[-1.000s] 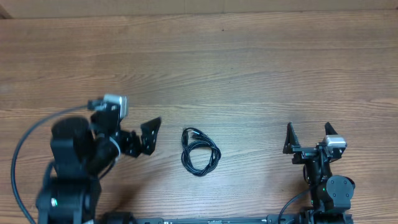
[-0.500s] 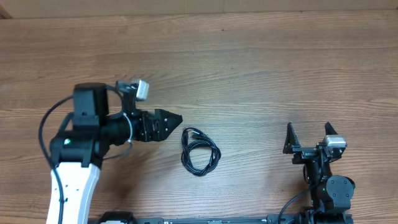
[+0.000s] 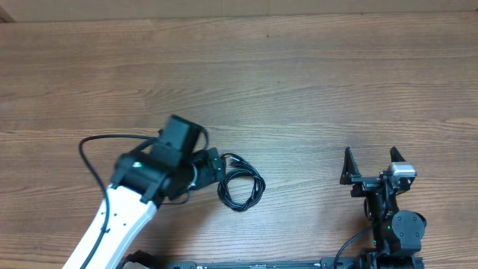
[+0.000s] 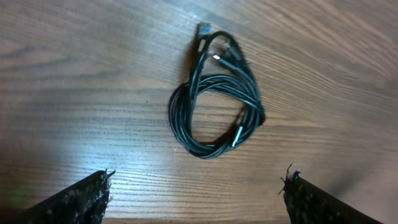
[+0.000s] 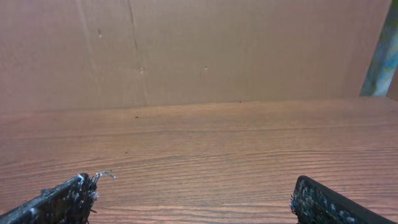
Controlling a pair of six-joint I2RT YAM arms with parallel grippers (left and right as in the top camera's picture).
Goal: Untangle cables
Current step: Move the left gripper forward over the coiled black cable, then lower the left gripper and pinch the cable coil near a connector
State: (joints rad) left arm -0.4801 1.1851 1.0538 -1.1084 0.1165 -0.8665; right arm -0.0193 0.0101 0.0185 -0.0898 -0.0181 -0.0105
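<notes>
Cables (image 3: 240, 183) lie coiled in one bundle mid-desk (image 3: 299, 75), toward the edge by the robot. Left gripper (image 4: 198, 183) hovers right by them, jaws spread wide and empty (only bare wood between them). The coil sits just ahead of its tips, long axis running away from it. Right gripper (image 3: 370, 161) sits well apart near the right corner, also wide and holding nothing. Left arm's job, I'd say.

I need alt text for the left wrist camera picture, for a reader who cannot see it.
A coil of thin black cables lies on the wooden table, small plugs near its top. The left gripper is open, its fingertips in the lower corners, touching nothing.
</notes>
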